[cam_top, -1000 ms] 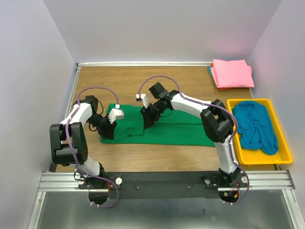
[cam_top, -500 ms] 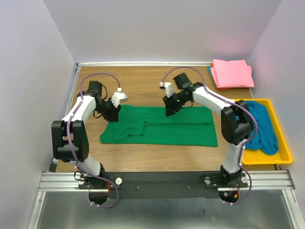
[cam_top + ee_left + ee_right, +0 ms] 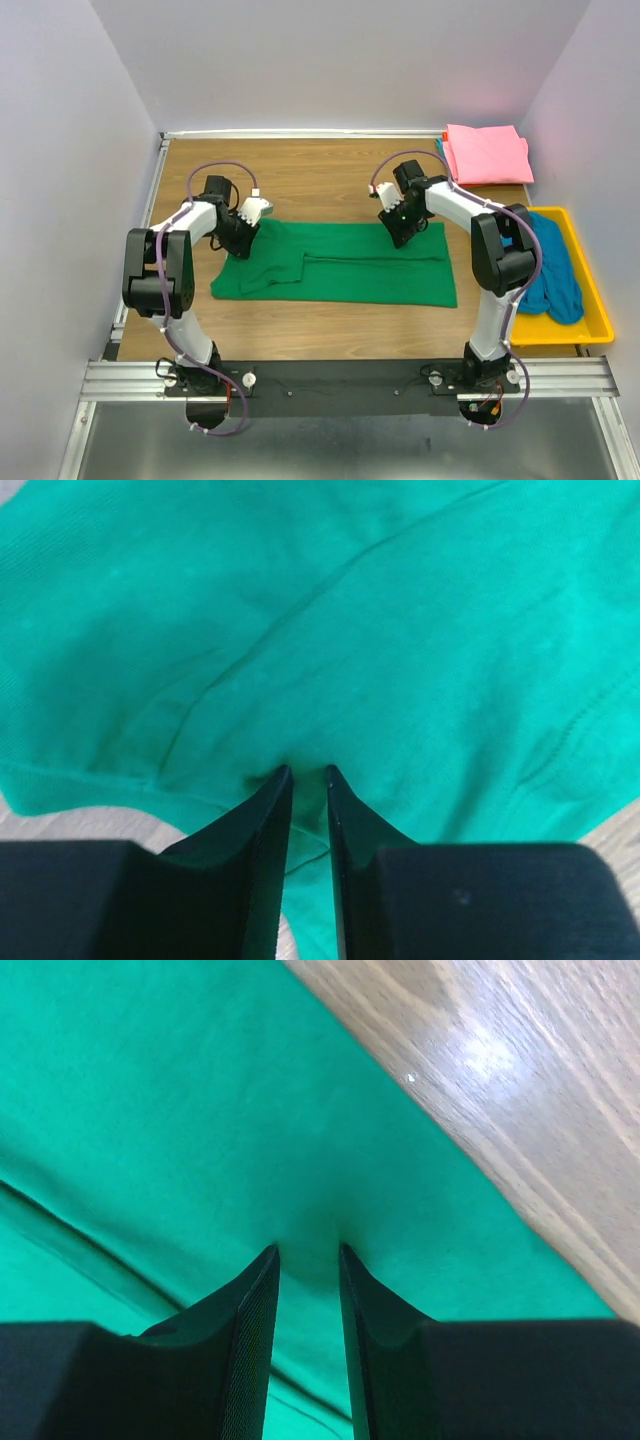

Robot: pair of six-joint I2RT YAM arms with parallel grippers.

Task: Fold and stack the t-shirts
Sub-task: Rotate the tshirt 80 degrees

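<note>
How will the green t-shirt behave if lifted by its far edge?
Likely floppy: the green t-shirt lies flat with soft creases and puckers at the left hand, so it should drape. Probably light; pushed, it would bunch rather than slide.

A wooden bench (image 3: 320, 170) is enclosed on three sides by plain pale lilac walls (image 3: 340, 60), is edged at the back by a white strip (image 3: 300, 133) and in front by an aluminium rail (image 3: 120, 380), and is evenly lit.
</note>
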